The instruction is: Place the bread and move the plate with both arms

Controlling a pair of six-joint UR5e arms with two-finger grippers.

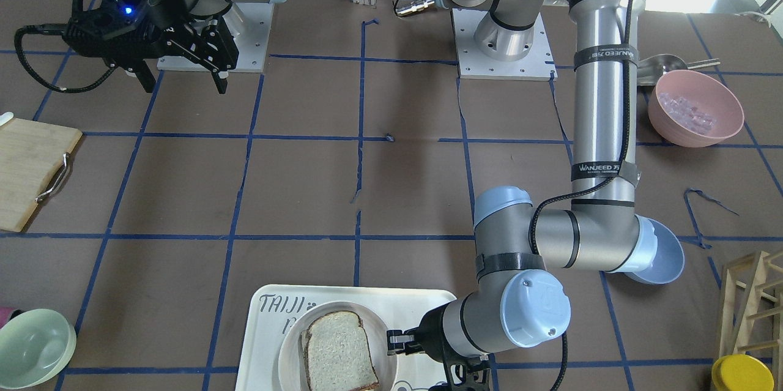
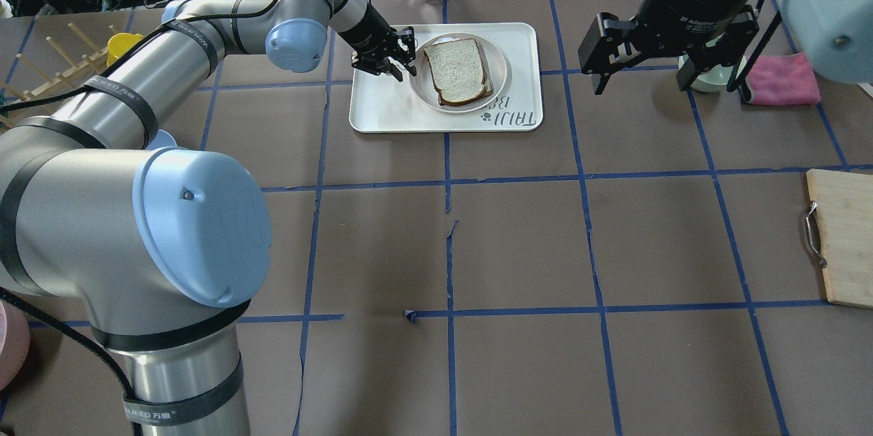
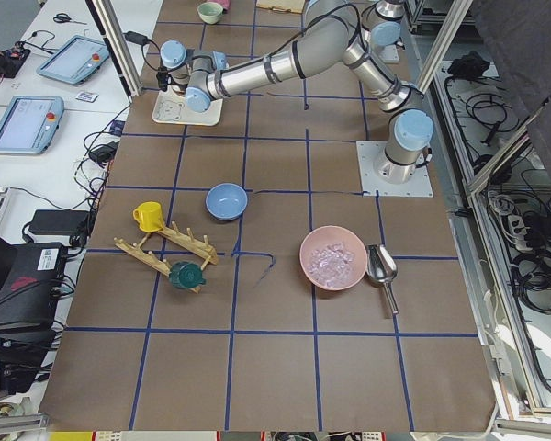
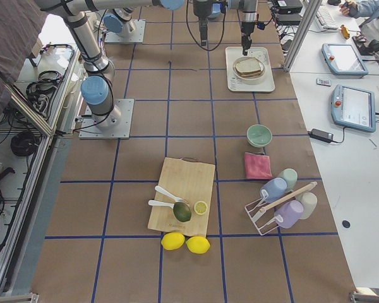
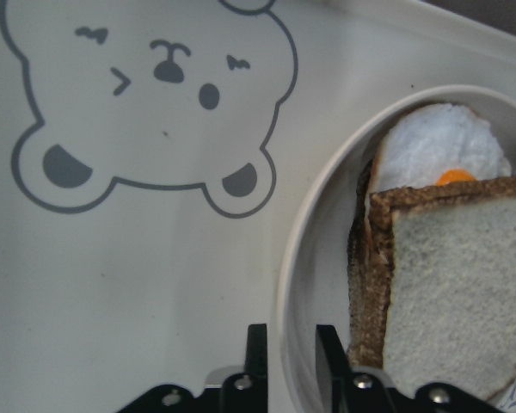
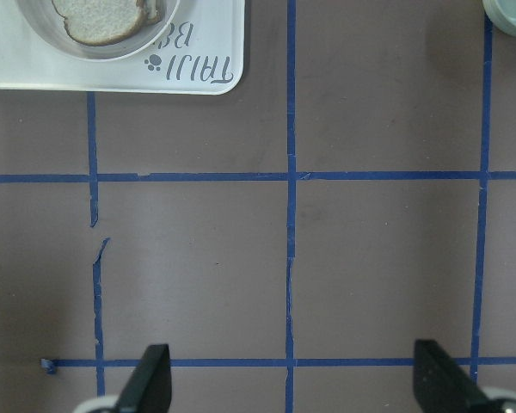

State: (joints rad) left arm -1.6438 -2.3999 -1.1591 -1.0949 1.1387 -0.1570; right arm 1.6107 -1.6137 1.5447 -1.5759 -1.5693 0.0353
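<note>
The bread (image 2: 457,71), greyish-white crumb and dark crust, lies on the round cream plate (image 2: 419,86), over a fried egg (image 5: 439,146). The plate stands on the white bear tray (image 2: 389,108) at the table's far side. My left gripper (image 2: 402,64) is at the plate's left edge. In the left wrist view its fingers (image 5: 256,353) stand close together astride the plate's rim (image 5: 297,258), slightly open. My right gripper (image 2: 644,81) hangs open and empty above the table, to the right of the tray. The bread (image 1: 339,351) and left gripper (image 1: 394,342) also show in the front view.
A pale green bowl (image 2: 702,78) and a pink cloth (image 2: 784,81) lie under and beyond the right gripper. A wooden cutting board (image 2: 846,238) sits at the right edge. A pink bowl (image 1: 694,106), a blue bowl (image 1: 664,256) and a wooden rack (image 1: 752,299) stand on the left arm's side.
</note>
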